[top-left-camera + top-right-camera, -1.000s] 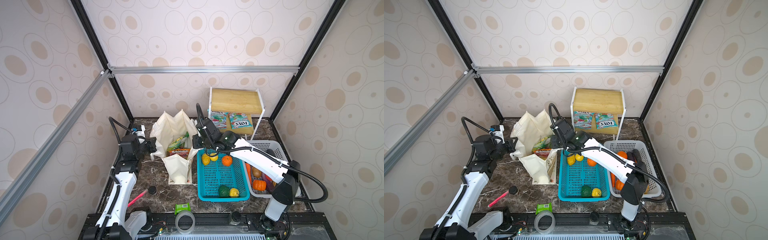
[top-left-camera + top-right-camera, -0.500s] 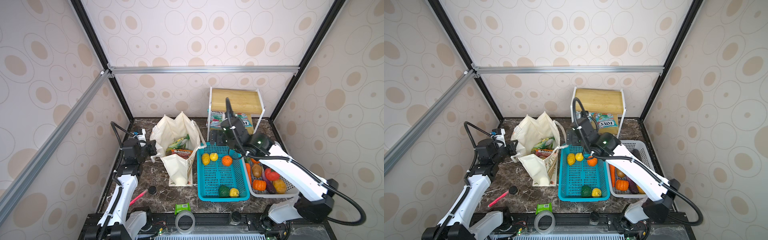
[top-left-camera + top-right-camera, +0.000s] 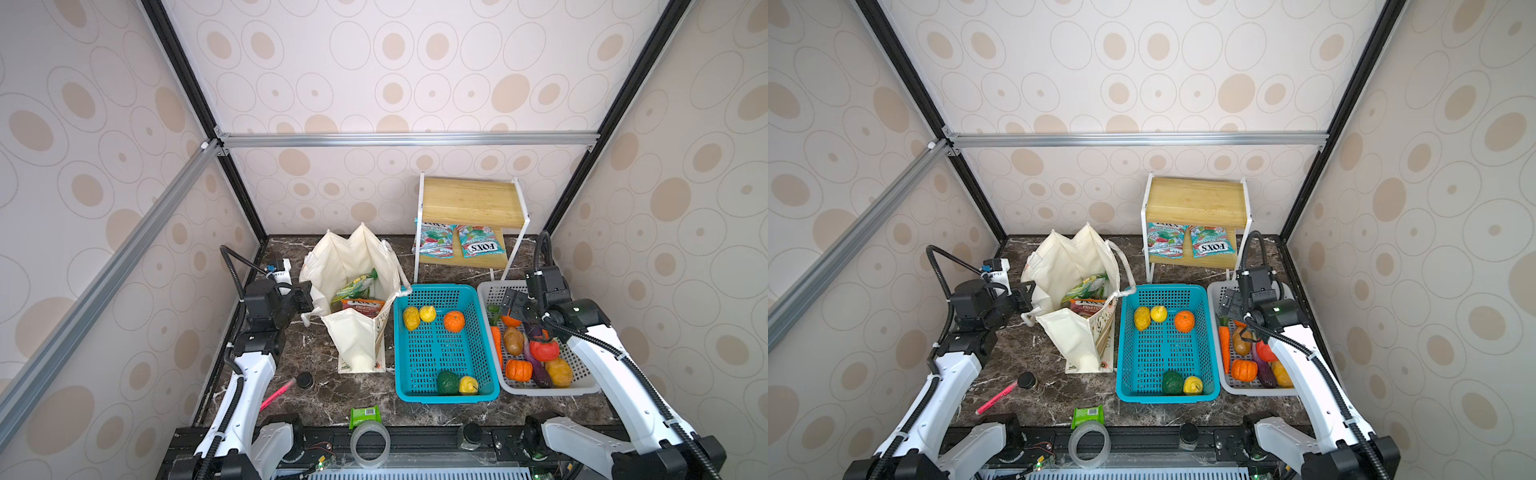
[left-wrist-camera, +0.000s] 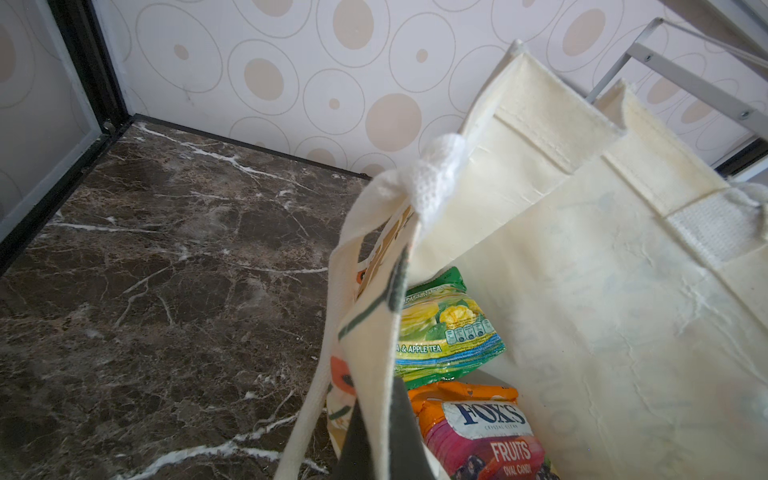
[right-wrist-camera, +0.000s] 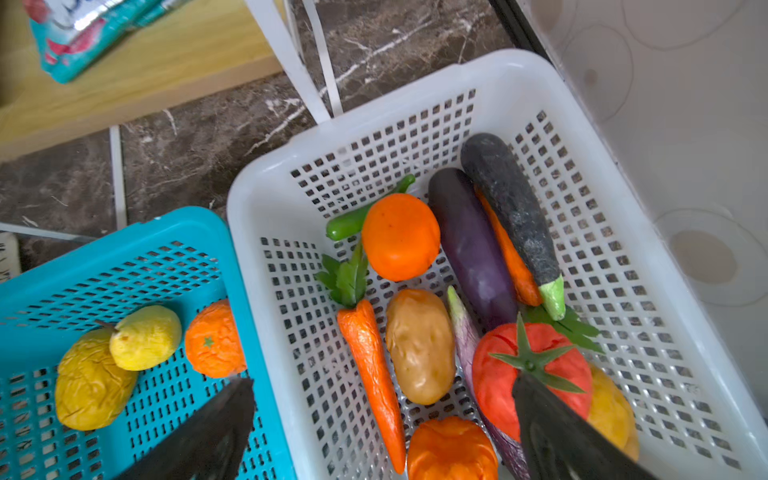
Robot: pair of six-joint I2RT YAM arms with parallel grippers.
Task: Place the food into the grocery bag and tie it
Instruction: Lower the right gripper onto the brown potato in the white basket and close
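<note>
Back left on the marble table [image 3: 324, 390], the grocery bag [image 3: 353, 266] stands with its mouth gaping upward. Down inside lie a green packet [image 4: 444, 328] and an orange packet [image 4: 478, 428], one right beside the other. The left gripper [image 4: 374, 440] is clamped tight on the bag's left rim, cloth pinched between its dark fingers.

Across to the other side now: the right gripper [image 5: 382, 380] hangs over the white basket [image 5: 291, 174], jaws spread wide, nothing in them. A carrot [image 5: 363, 345] and a potato [image 5: 419, 345] lie side by side beneath that gap, with a tomato [image 5: 532, 365] close by.

Between bag and white basket sits the blue basket [image 3: 446, 291], pressed right up against the white one. It holds two yellow fruits [image 3: 411, 318] and an orange [image 3: 454, 321] at the far end, a dark green fruit [image 3: 448, 382] and another yellow one at the near end.

Behind them all, a small wooden shelf [image 3: 469, 199] carries two teal packets [image 3: 434, 243] on its lower board
</note>
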